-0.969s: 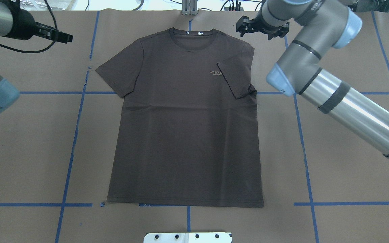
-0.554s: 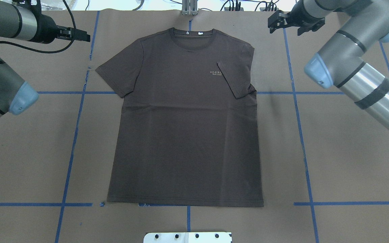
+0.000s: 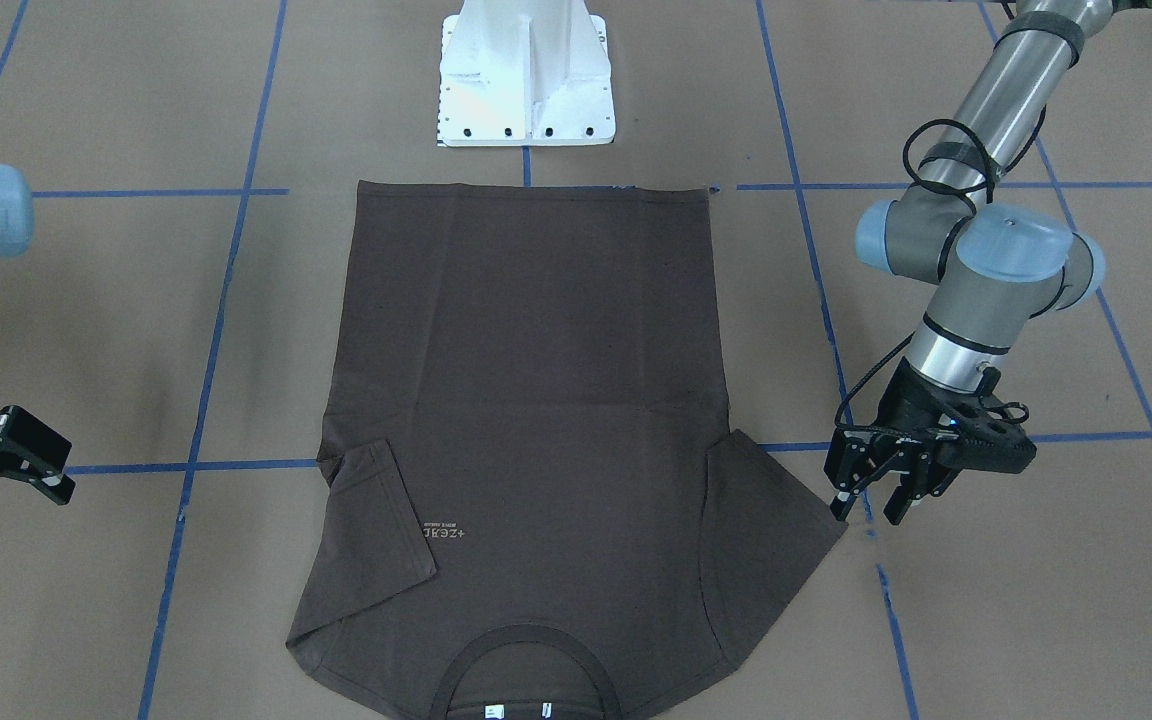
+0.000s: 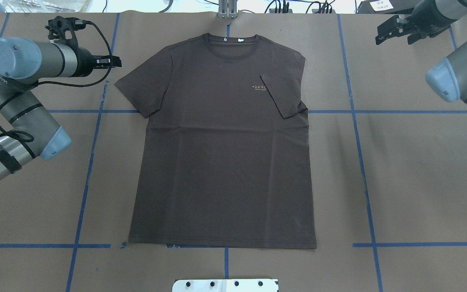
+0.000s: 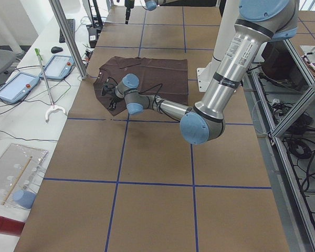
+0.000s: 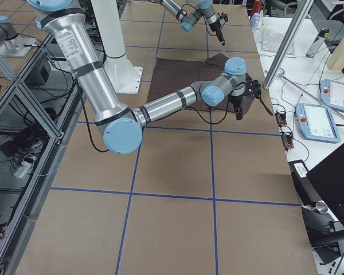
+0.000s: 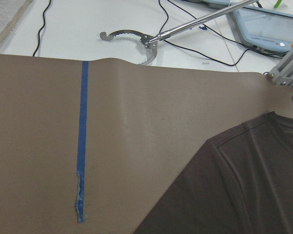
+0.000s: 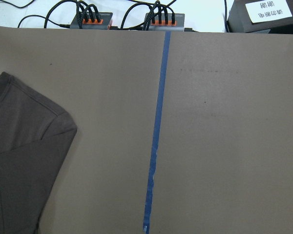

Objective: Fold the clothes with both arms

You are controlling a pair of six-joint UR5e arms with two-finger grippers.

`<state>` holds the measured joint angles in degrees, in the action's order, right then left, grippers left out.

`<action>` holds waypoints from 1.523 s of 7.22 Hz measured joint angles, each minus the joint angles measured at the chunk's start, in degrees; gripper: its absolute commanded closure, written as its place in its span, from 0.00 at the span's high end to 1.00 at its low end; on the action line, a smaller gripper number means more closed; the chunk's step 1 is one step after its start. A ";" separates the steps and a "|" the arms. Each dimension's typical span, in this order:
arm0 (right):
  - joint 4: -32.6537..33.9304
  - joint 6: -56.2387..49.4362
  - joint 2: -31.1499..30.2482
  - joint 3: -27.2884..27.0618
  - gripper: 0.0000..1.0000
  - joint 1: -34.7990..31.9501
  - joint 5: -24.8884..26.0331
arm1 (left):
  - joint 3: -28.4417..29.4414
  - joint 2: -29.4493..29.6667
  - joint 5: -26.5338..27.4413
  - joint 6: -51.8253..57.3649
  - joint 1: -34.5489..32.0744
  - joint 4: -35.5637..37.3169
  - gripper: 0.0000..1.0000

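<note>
Both pincers are spread and pinch nothing. My left pincer (image 3: 869,505) hangs just beside the tip of the outstretched sleeve (image 4: 142,91). My right pincer (image 4: 393,37) sits well apart from the shirt, near the far corner of the worktop (image 4: 420,182).

I judge the T-shirt (image 4: 221,162) light, soft and limp, so it will sag and drag across the paper rather than hold a shape. My best hold would be a low pinch on a seamed edge, at the sleeve cuff or shoulder, catching both layers.

It is a dark brown, short-sleeved shirt lying flat and front up in the middle of the brown paper-covered worktop. Its ribbed round collar (image 4: 231,52) is farthest from the robot base, with the hem nearest. White neck tags (image 4: 233,39) and small pale lettering (image 4: 259,87) show. The folded sleeve (image 4: 284,95) on my right lies in over the chest.
</note>
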<state>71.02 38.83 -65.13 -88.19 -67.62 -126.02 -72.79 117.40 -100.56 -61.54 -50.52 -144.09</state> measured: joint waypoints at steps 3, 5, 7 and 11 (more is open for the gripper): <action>-0.09 -0.58 -0.99 -0.72 1.00 -0.63 -0.72 | 6.09 3.09 2.54 0.06 1.24 -0.15 0.68; -0.07 -0.54 -1.05 -0.75 1.00 -0.72 -0.65 | 7.65 4.07 3.50 0.08 1.93 -0.20 0.65; -0.02 -0.55 -1.04 -0.71 1.00 -0.70 -0.50 | 7.92 4.10 4.29 0.03 2.75 -0.17 0.63; -0.04 -0.53 -1.04 -0.64 1.00 -0.67 -0.37 | 8.09 3.67 5.63 0.04 3.77 -0.08 0.63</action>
<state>70.98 38.30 -66.16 -88.83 -68.29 -126.39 -64.71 121.08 -94.93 -61.51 -46.76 -144.17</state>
